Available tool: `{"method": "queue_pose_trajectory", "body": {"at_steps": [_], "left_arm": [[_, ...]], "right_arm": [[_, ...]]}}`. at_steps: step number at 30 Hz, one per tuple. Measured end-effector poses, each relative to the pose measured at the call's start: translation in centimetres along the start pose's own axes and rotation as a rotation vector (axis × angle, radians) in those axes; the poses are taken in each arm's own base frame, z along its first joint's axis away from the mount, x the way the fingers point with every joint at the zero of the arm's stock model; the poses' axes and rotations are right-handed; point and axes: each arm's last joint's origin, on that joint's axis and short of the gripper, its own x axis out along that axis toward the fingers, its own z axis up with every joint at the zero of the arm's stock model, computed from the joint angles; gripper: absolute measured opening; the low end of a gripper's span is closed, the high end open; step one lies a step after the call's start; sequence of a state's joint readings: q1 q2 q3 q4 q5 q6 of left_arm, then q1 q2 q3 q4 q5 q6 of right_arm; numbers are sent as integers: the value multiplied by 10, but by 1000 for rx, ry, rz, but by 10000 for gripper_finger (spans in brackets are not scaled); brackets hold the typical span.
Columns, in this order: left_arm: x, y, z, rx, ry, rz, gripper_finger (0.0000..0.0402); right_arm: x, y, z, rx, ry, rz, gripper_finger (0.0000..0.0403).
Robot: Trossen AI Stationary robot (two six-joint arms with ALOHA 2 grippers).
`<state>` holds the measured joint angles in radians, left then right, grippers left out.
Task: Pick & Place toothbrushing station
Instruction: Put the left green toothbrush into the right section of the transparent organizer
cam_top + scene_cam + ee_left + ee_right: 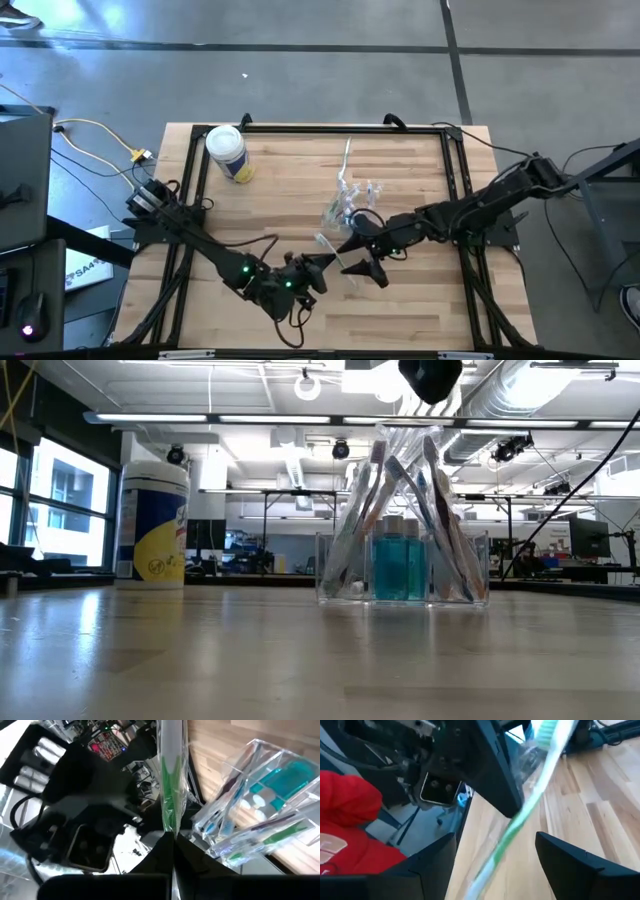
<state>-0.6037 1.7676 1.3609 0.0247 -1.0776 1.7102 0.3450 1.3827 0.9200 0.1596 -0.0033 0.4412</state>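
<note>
Standing near the middle of the wooden bench (400, 300), a little toward the right arm's side, is the toothbrushing station (352, 205): a clear boxy holder, upright on the wood in the low view, with several toothbrushes leaning in it and two small bottles of blue liquid (402, 567) between them.

Left hand (322, 268): raised well above the bench, just beside the station's front side. Fingers pressed together on a wrapped toothbrush (171, 780) with a white and green handle in clear packaging; in the left wrist view it rises straight out from between the two dark fingers, with the station close beyond it.

Right hand (362, 254): reaching in from the right, just in front of the station and very close to the left hand. Fingers (580, 865) spread wide apart. In the right wrist view the same green and white brush crosses slantwise through the gap between them; I cannot tell whether either finger touches it. Nothing is gripped by this hand.

White cylindrical tub (229, 152) with a yellow label stands upright at the bench's far left corner, well apart from the station and both hands.


Red cloth (350, 835) shows beyond the bench in the right wrist view.
</note>
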Motion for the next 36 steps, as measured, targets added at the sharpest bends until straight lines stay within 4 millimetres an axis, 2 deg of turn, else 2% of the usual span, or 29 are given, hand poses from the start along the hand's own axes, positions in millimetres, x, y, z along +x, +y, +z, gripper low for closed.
{"method": "queue_pose_trajectory", "body": {"at_steps": [8,21,24,28,36], "left_arm": [[16,2,-10,10,21,5,0],[16,3,-10,9,18,9,0],[16,2,-10,13,17,7,0],[13,1,-8,22,9,2,0],[8,2,-5,13,-16,12,0]], "right_arm": [[5,-2,-3,4,26,17,266],[8,-3,-6,-1,41,29,257],[8,-4,-6,-5,46,26,231],[8,-4,-6,-21,47,24,179],[8,-8,-8,-82,66,0,21]]}}
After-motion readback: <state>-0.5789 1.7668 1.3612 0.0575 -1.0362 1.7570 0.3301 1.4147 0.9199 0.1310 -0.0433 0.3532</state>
